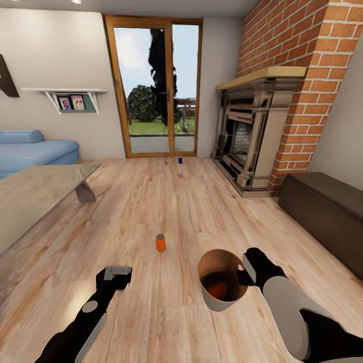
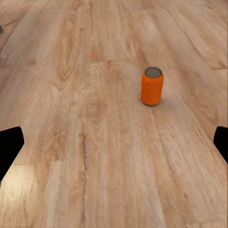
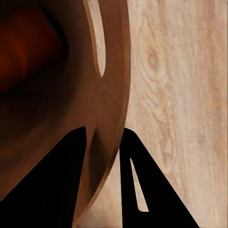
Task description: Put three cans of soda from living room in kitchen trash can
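Room: I am in the living room, on the wood floor (image 1: pixel 166 201), with the fireplace (image 1: pixel 252 136) ahead to the right.
Right gripper (image 3: pixel 107 156): my jaws pinch the rim of the trash can (image 1: pixel 222 302), 1 finger inside the wall, 1 outside.
Done: I judge 1 orange can (image 1: pixel 219 288) already lies in that bin.
Left gripper (image 1: pixel 117 275): jaws spread wide, holding nothing, low over the floor.
Next can: a 2nd orange can (image 2: pixel 152 86) stands upright just ahead of my left gripper.
Left over: the blue can (image 1: pixel 180 160) waits well apart, by the glass door (image 1: pixel 154 91); the kitchen trip remains.
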Tool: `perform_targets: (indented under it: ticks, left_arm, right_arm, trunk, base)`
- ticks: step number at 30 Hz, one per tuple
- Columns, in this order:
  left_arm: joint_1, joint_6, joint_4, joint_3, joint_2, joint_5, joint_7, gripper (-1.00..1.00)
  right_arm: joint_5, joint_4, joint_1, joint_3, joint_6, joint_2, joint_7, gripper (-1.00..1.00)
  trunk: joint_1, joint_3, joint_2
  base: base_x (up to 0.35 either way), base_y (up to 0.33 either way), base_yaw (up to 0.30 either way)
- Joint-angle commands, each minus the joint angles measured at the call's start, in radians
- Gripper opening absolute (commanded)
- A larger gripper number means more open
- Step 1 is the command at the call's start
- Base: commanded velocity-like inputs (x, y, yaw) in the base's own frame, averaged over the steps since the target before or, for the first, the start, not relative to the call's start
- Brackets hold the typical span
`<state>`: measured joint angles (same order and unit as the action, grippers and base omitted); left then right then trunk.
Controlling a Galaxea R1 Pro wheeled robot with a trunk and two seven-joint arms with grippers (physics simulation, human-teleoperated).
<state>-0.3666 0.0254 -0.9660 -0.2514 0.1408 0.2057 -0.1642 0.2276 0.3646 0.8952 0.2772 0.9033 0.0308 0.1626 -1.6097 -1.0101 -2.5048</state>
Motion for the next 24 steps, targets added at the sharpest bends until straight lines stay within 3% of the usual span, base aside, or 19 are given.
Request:
perform_targets:
  ticks: [1, 6, 11, 13, 16, 18, 19, 22, 24]
  left_arm:
    - [0.0, 0.002, -0.001, 0.0, 0.0, 0.0, 0.0, 1.0]
    - [0.0, 0.139, -0.01, -0.002, -0.001, 0.003, 0.001, 1.0]
    - [-0.01, 0.407, -0.086, -0.002, -0.009, 0.01, 0.002, 1.0]
    - [-0.013, 0.591, -0.187, -0.001, -0.027, 0.012, 0.005, 1.0]
    - [-0.016, 0.731, -0.287, -0.001, -0.04, 0.022, 0.008, 1.0]
    - [-0.021, 0.821, -0.353, -0.001, -0.049, 0.06, 0.009, 1.0]
    - [-0.035, 0.881, -0.389, -0.002, -0.052, 0.106, 0.01, 1.0]
    - [-0.07, 0.964, -0.428, -0.003, -0.056, 0.181, 0.009, 1.0]
    - [-0.095, 0.994, -0.441, -0.002, -0.058, 0.209, 0.008, 1.0]
  right_arm:
    - [-0.013, 0.001, 0.001, 0.001, -0.002, 0.0, -0.003, -1.0]
    - [-0.011, 0.0, 0.001, 0.0, -0.002, 0.002, -0.001, -1.0]
    - [-0.009, 0.0, 0.001, -0.001, -0.002, 0.002, 0.0, -1.0]
    - [-0.008, 0.0, 0.001, -0.001, -0.003, 0.003, 0.0, -1.0]
    - [-0.007, 0.0, 0.001, -0.001, -0.003, 0.003, 0.003, -1.0]
    - [-0.006, 0.0, 0.001, -0.002, -0.003, 0.002, 0.004, -1.0]
    - [-0.006, 0.001, 0.001, -0.001, -0.003, 0.002, 0.005, -1.0]
    - [-0.005, 0.001, 0.001, -0.001, -0.003, 0.001, 0.006, -1.0]
    - [-0.005, 0.001, 0.001, -0.001, -0.003, 0.0, 0.007, -1.0]
  trunk:
    - [0.0, -0.001, 0.0]
    - [0.0, -0.002, 0.0]
    - [0.0, -0.002, 0.0]
    - [0.0, -0.002, 0.0]
    - [0.0, -0.003, 0.0]
    - [0.0, -0.003, 0.0]
    - [0.0, -0.003, 0.0]
    - [0.0, -0.003, 0.0]
    - [0.0, -0.003, 0.0]
  base:
    - [0.29, 0.202, -0.032]
    - [0.298, 0.173, -0.012]
    - [0.313, 0.095, -0.003]
    - [0.32, 0.031, -0.001]
    - [0.321, 0.014, 0.0]
    - [0.322, 0.006, 0.0]
    - [0.322, 0.003, 0.0]
    - [0.323, 0.002, 0.0]
    - [0.323, 0.001, 0.0]
